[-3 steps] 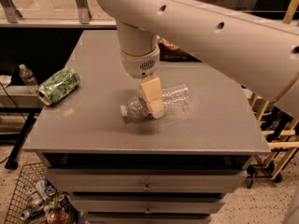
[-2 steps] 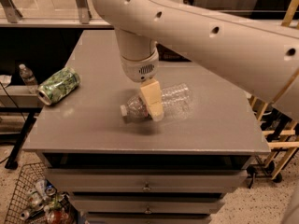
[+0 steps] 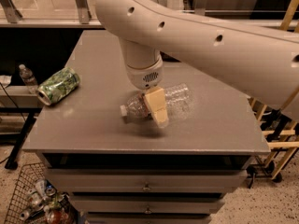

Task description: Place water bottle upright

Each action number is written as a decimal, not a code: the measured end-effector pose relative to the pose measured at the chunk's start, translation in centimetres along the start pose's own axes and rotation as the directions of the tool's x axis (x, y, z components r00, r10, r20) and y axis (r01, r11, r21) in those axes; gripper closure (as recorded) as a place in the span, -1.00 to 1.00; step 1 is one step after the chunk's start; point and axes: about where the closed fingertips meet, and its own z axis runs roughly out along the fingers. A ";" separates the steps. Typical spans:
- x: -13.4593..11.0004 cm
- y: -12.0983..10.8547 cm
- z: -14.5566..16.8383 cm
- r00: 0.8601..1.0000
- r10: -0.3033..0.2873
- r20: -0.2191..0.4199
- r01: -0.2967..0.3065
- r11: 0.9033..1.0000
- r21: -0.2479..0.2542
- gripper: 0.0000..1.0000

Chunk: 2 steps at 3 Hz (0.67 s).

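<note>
Grey table (image 3: 93,120) is occupied by the water bottle (image 3: 178,98), laid sideways. Its middle is covered by the gripper (image 3: 158,107); it is not yet clamped.

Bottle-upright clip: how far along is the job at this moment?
Done: the gripper sits at the middle of the clear ribbed plastic water bottle. In hand: the grasp, with the gripper still open and only starting to close. Left: the bottle lies on its side on the grey table, so lifting, turning and standing it is not yet done.
</note>
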 end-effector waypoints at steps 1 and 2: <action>0.3 0.6 0.2 1.000 -0.001 0.006 0.001 1.000 -0.004 -0.63; 0.5 0.8 0.3 1.000 -0.008 0.011 0.008 1.000 -0.005 -0.17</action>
